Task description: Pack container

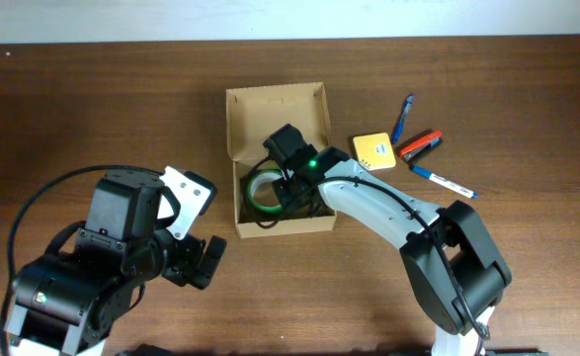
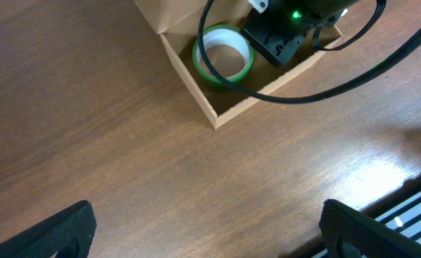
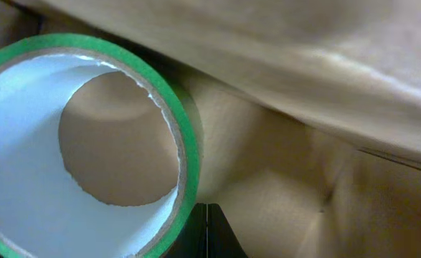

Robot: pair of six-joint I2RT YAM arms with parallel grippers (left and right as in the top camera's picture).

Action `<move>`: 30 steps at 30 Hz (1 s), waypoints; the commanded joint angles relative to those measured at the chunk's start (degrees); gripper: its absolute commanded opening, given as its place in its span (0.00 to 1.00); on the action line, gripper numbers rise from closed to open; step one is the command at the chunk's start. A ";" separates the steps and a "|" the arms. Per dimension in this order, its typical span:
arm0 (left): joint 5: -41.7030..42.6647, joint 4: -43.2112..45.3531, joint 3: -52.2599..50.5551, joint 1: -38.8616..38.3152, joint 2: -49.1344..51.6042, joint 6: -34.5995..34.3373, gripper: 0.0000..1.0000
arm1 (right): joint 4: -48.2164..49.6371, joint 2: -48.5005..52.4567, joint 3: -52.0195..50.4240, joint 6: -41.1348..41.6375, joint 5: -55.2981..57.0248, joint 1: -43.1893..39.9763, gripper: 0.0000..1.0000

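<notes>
Cardboard container (image 1: 285,228): sits mid-table, flap lid folded back on the far side, top wide open. From the left wrist camera its near corner and left wall (image 2: 188,82) fill the far part of the view.
Tape roll (image 1: 251,191): green, lying flat inside the container, tucked into its left half. The left wrist view shows the ring (image 2: 210,72) close to the left wall; the right wrist view has it right up close (image 3: 16,179), white on the inside.
Right arm: reaches from the near right, stretched diagonally across the table, wrist dipped down into the container, green light glowing on it.
Right gripper (image 1: 288,198): down inside the box, jaws pressed tight together; in its own camera the dark tips (image 3: 209,233) sit just beside the roll's green edge, cardboard floor below them. I see no grip on the roll.
Left arm: folded up at the near left corner, well apart from the container, pointed towards it.
Left gripper (image 2: 210,244): hovers over bare wood, jaws spread wide, one black finger (image 2: 52,233) at each side of its view.
Table (image 1: 92,109): dark wood grain.
Right of the container: a yellow pad (image 1: 374,150), a blue pen (image 1: 404,117), a red marker (image 1: 420,146) and a white pen (image 1: 444,182), all lying out on the table.
</notes>
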 commanded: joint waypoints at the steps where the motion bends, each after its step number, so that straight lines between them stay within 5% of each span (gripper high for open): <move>1: 0.79 0.15 1.01 -0.07 0.00 0.94 1.00 | 0.24 0.79 0.85 0.26 -3.32 -0.07 0.04; 30: 0.79 0.15 1.01 -0.07 0.00 0.94 1.00 | -1.66 0.79 0.87 0.24 -10.84 -0.07 0.04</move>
